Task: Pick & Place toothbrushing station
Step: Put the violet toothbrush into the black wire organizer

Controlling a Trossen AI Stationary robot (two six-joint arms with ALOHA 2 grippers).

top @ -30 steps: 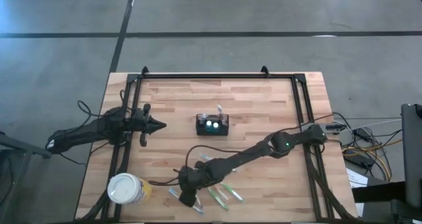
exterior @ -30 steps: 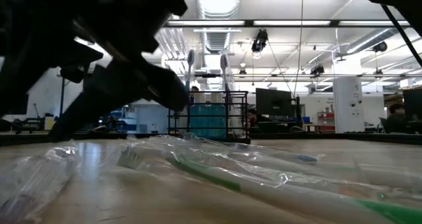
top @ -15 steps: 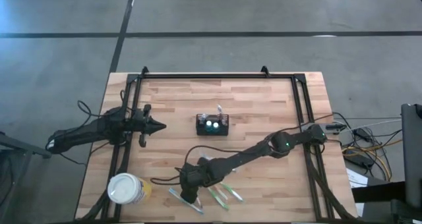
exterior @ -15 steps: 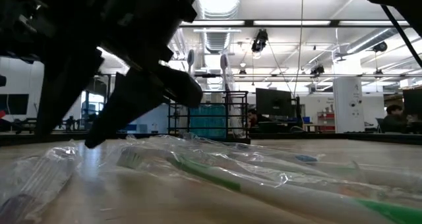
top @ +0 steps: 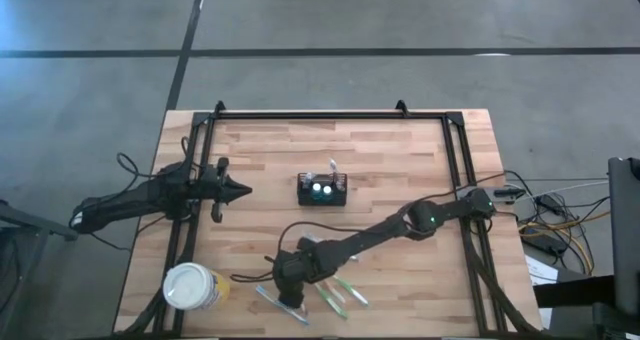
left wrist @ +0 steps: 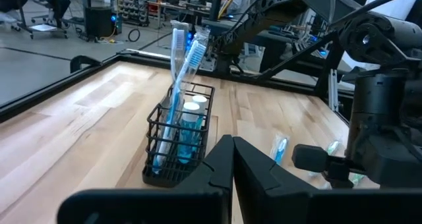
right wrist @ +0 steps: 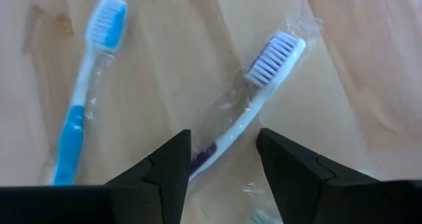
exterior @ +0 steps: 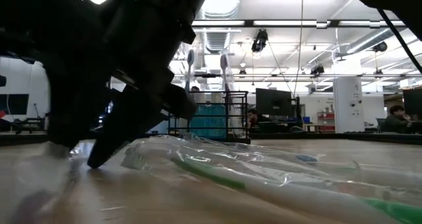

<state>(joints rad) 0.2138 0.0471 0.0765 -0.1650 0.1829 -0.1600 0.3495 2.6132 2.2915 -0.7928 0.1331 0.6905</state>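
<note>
The toothbrushing station is a small black wire caddy standing on its base at mid-table, with upright blue toothbrushes in it. Several wrapped toothbrushes lie flat near the front edge. My right gripper points steeply down over them, open, with one finger on each side of the handle of a purple-and-white wrapped toothbrush. No touch shows. A blue wrapped toothbrush lies beside it. My left gripper waits shut at the table's left, level, pointing at the caddy.
A round white-and-yellow cup stands at the front left corner. Green wrapped toothbrushes lie just right of my right gripper. A black frame runs along the far and side edges. Bare wood lies between the caddy and the toothbrushes.
My right gripper has come down toward the table over the wrapped toothbrushes, rolling and tipping steeper as it went. Its fingers have stayed open. The toothbrushes and the caddy have not moved.
</note>
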